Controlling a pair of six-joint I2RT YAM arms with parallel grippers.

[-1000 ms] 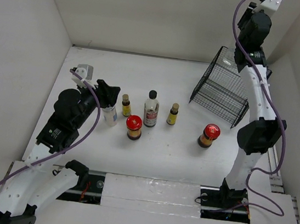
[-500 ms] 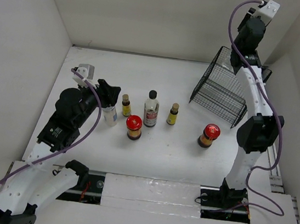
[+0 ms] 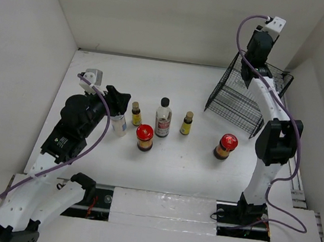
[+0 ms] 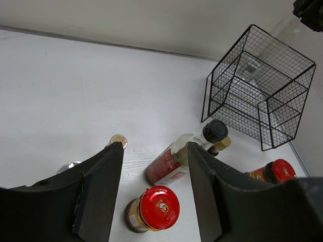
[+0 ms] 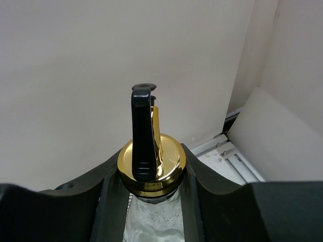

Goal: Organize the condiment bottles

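Clamping the gold-spouted cap of the tall clear bottle between its fingers, the right tool hangs above the black wire basket. The left tool is half open and holds nothing, high over the table, with the white bottle just beside it. Straight ahead of it stands a red-lidded jar; the black-capped bottle is just beyond, two yellow bottles flank that one, and a second jar sits off to its right.

Upright in a loose line: white bottle, yellow bottles, black-capped clear bottle, red-lidded jars. The gold-spouted clear bottle is aloft, neck gripped.
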